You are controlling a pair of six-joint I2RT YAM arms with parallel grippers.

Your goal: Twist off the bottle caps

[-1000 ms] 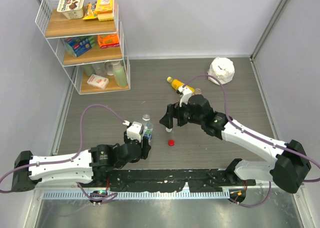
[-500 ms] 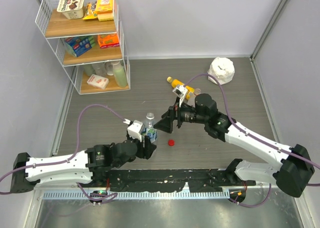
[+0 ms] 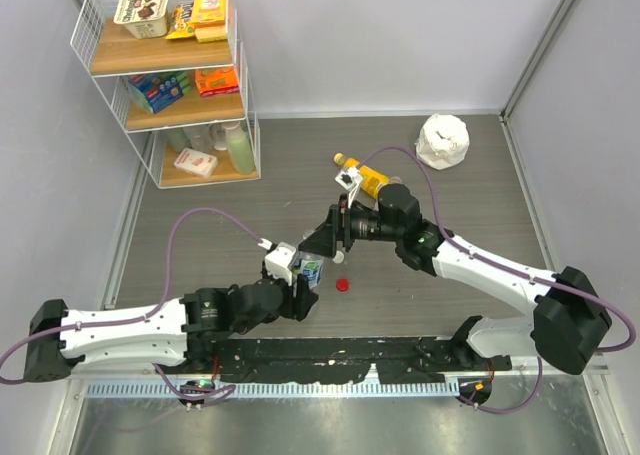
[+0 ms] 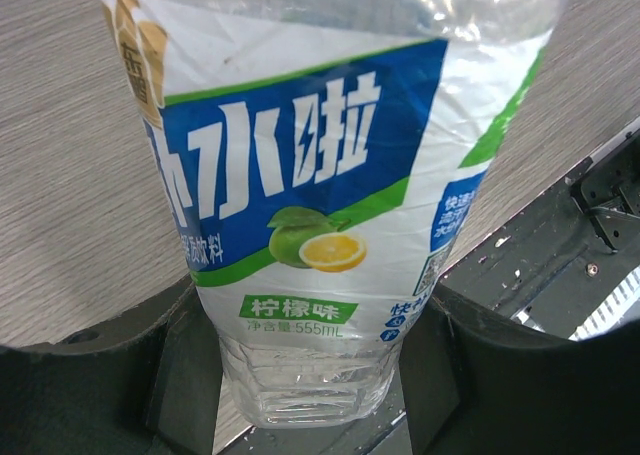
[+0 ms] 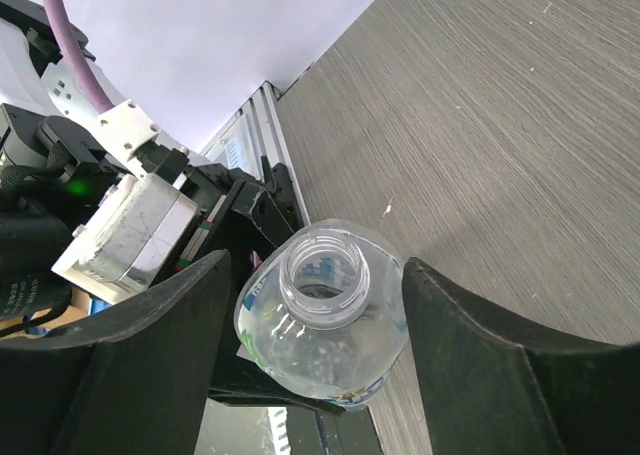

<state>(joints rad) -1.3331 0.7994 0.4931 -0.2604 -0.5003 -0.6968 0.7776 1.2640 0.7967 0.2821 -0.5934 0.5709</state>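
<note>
clamping the blue-label bottle (image 4: 300, 205) low down, the left gripper (image 4: 305, 375); right gripper (image 5: 315, 345) spread either side of its open mouth

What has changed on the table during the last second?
The left fingers, gripping the water bottle, carried it right, toward the red cap. The right fingers swung left and now flank its uncapped neck. Red cap and yellow bottle stayed put.
</note>
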